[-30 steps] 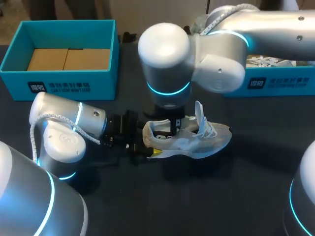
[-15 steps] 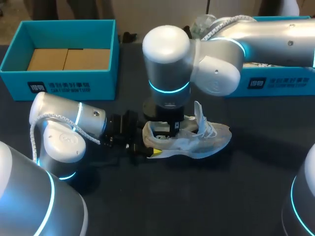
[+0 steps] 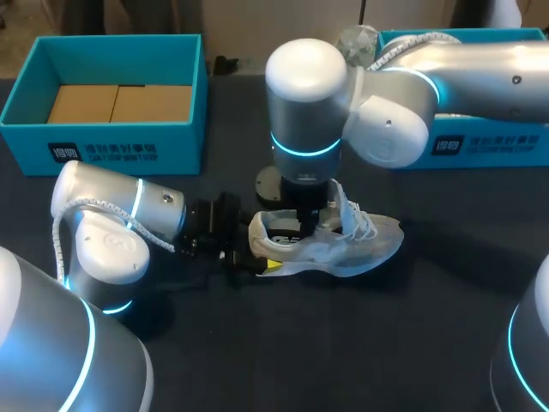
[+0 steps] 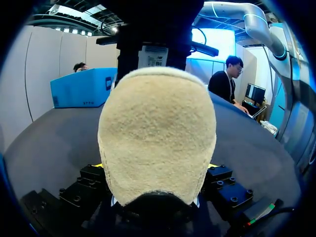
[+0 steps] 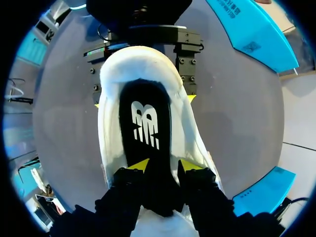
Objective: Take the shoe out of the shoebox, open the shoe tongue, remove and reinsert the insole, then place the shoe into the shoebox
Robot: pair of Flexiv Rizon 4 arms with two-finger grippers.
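White sneaker [image 3: 343,247] upright on the table [image 3: 360,343], left end effector [image 4: 155,168] clamped on the sneaker's heel, right end effector [image 5: 164,165] inside the sneaker's opening, narrowly spread over the black insole [image 5: 145,118]

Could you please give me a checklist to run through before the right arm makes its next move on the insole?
1. Shoe steady: ok. It stands upright on the table, with the left gripper clamped on its heel from both sides.
2. Tongue open: ok. It is pulled up, clear of the opening.
3. Insole in the shoe: ok. It shows in the opening.
4. Right gripper holding the insole: cannot tell. It is down in the opening over the insole, but no grip shows.
5. Shoebox ready: ok. It has no lid on it.
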